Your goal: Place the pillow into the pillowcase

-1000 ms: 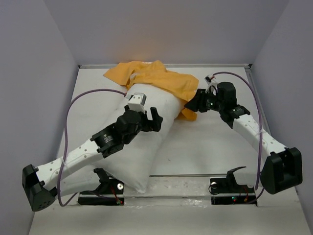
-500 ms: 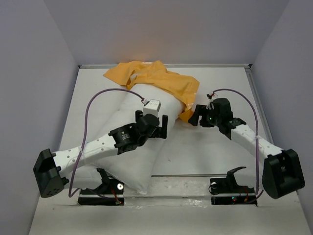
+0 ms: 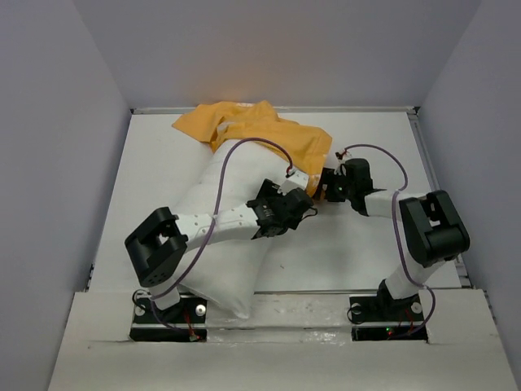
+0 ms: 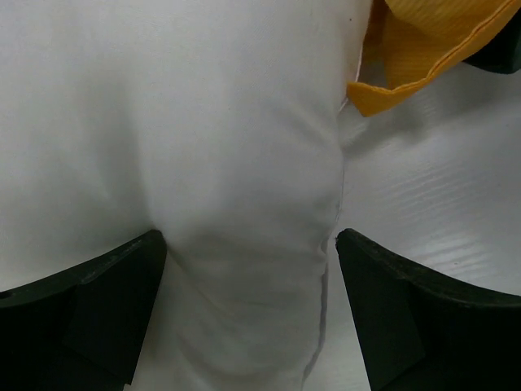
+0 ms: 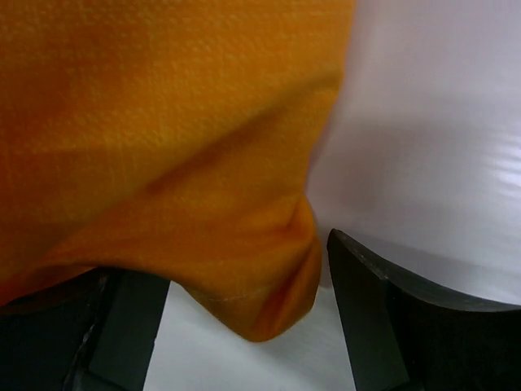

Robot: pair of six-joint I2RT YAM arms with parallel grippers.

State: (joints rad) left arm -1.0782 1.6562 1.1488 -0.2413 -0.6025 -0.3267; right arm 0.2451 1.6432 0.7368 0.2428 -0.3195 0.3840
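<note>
Covering only the far end of the pillow (image 3: 236,236), the pillowcase (image 3: 269,134) leaves most bare. Jaws apart, left gripper (image 4: 248,244) straddles the pillow, right gripper (image 5: 236,269) the pillowcase hem.

**Both arms have closed in on the pillowcase corner**

I have swung the left arm rightward over the pillow (image 3: 232,273). Its left gripper (image 3: 298,213) now sits over the pillow's right edge, just beside the hanging corner of the pillowcase (image 3: 269,130). The right arm, held higher a second ago, has come down close to the table. The right gripper (image 3: 324,186) has slid down along the cloth and its jaws have spread apart, with the orange corner loose between them.
</note>
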